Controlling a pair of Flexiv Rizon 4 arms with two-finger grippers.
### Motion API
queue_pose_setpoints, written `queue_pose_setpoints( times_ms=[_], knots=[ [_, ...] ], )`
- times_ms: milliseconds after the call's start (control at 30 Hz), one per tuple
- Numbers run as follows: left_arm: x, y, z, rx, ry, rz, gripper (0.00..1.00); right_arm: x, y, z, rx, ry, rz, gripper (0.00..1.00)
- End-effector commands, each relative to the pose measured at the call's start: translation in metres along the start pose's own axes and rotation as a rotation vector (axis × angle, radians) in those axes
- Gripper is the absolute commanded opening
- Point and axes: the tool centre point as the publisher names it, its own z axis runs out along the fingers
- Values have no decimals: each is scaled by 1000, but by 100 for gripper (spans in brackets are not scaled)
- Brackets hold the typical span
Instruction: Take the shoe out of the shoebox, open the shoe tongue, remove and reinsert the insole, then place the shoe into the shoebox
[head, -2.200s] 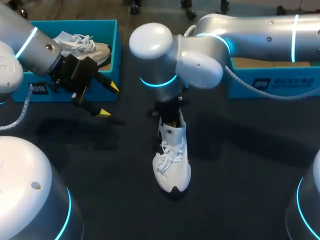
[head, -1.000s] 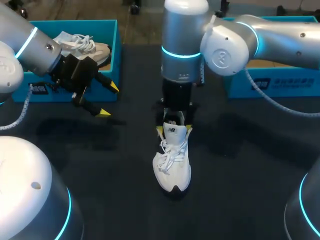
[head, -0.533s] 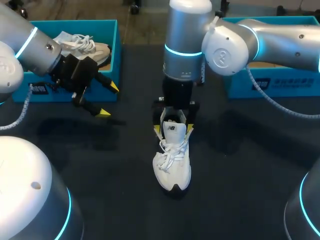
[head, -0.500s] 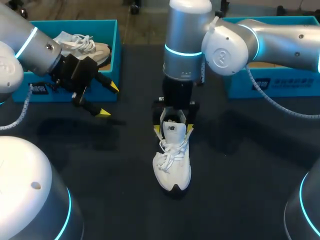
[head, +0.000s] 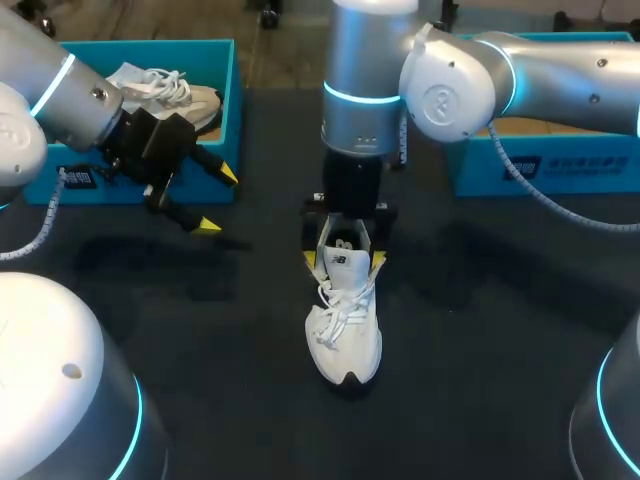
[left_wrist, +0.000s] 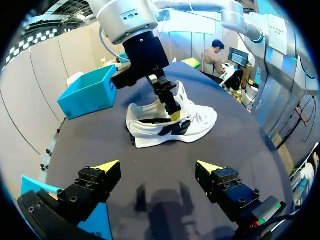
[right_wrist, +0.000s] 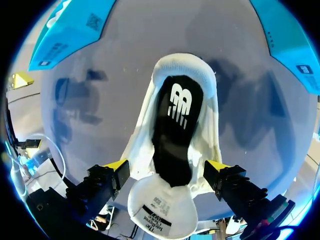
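The shoe (head: 345, 335) is out on the counter (head: 480, 330), my right tool (head: 345, 262) spread astride its collar, left tool (head: 218, 201) spread idle; insole (right_wrist: 172, 142) and reboxing remain.

A dark table (head: 500, 330) spreads across the scene. At its far left corner, a teal box (head: 232, 100) holds a second white sneaker (head: 165, 88).

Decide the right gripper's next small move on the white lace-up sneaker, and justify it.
Probably keep the right gripper open and moving over the shoe opening, as the white padded tongue is already folded open: its open fingers straddle the white lace-up sneaker there, and the black insole lies inside.
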Motion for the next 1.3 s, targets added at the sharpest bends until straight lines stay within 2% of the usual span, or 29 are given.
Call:
queue_pose_setpoints(
  times_ms=[33,333,933,1167,1300],
  knots=[
    [1,0,0,-3,-1,0,100,-1,-9,0,-3,5,12,100],
    [1,0,0,-3,-1,0,100,-2,-26,-4,9,9,61,100],
    [1,0,0,-3,-1,0,100,8,-77,-18,33,0,159,100],
    [1,0,0,-3,-1,0,100,17,-85,-20,42,11,169,100],
    [1,0,0,-3,-1,0,100,16,-85,-19,47,7,173,59]
  ],
)
